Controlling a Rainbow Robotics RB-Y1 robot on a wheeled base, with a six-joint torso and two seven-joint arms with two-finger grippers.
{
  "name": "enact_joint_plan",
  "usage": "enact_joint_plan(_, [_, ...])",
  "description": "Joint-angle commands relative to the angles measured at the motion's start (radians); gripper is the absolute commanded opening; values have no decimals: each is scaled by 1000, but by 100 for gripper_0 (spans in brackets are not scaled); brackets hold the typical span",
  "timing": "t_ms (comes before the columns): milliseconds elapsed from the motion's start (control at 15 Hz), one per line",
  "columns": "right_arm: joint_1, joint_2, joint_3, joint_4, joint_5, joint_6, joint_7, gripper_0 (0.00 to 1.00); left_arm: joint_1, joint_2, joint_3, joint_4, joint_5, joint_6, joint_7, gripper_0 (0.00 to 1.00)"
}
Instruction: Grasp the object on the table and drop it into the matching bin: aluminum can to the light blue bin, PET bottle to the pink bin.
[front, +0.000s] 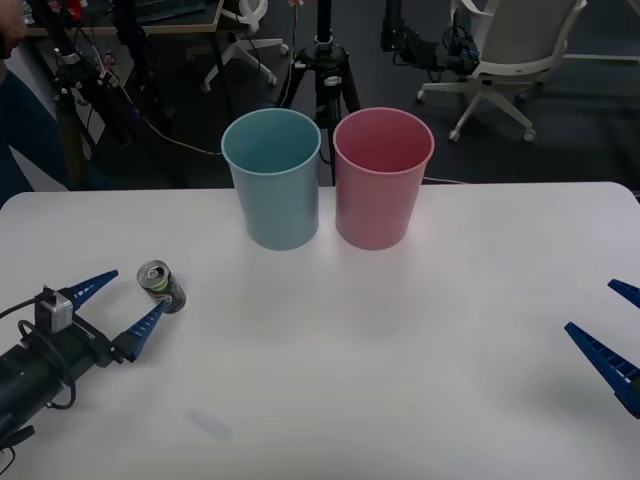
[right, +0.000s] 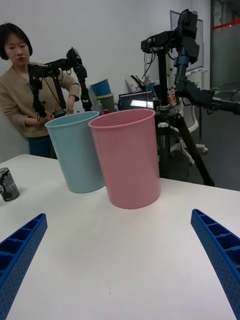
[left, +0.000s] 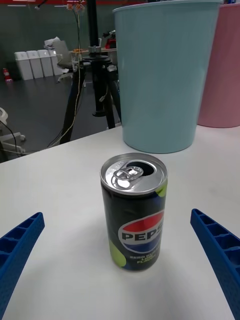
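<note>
Black Pepsi can (front: 162, 286) stands upright near the table's (front: 400, 350) left edge, just ahead of the low, wide-open, empty left gripper (front: 118, 306).

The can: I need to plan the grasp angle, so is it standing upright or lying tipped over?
Upright. The can stands on its base on the table, silver top and pull tab facing up, label reading level.

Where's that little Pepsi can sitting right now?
The Pepsi can stands upright on the white table's left side, just ahead of the open left claw, nearer the robot than the light blue bin.
</note>
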Motion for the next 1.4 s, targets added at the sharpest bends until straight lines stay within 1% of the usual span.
enact_joint_plan(67, [0, 0, 0, 0, 0, 0, 0, 100, -20, -30, 9, 0, -41, 26, 9, 100])
enact_joint_plan(200, [0, 0, 0, 0, 0, 0, 0, 100, -31, -53, 9, 0, -68, 41, 12, 100])
enact_joint_plan(400, [0, 0, 0, 0, 0, 0, 0, 100, -55, -75, 6, 0, -83, 84, 15, 100])
enact_joint_plan(600, [0, 0, 0, 0, 0, 0, 0, 100, -72, -78, -20, 0, -83, 135, 23, 100])
enact_joint_plan(867, [0, 0, 0, 0, 0, 0, 0, 100, -81, -76, -37, 0, -83, 165, 41, 100])
enact_joint_plan(933, [0, 0, 0, 0, 0, 0, 0, 100, -81, -78, -38, 0, -83, 170, 47, 93])
enact_joint_plan(1000, [0, 0, 0, 0, 0, 0, 0, 100, -81, -76, -38, 0, -83, 170, 53, 63])
enact_joint_plan(1067, [0, 0, 0, 0, 0, 0, 0, 100, -81, -78, -38, 0, -81, 170, 57, 24])
enact_joint_plan(1133, [0, 0, 0, 0, 0, 0, 0, 100, -83, -76, -37, 0, -81, 170, 61, 0])
enact_joint_plan(1400, [0, 0, 0, 0, 0, 0, 0, 100, -81, -78, -38, 0, -80, 168, 70, 0])
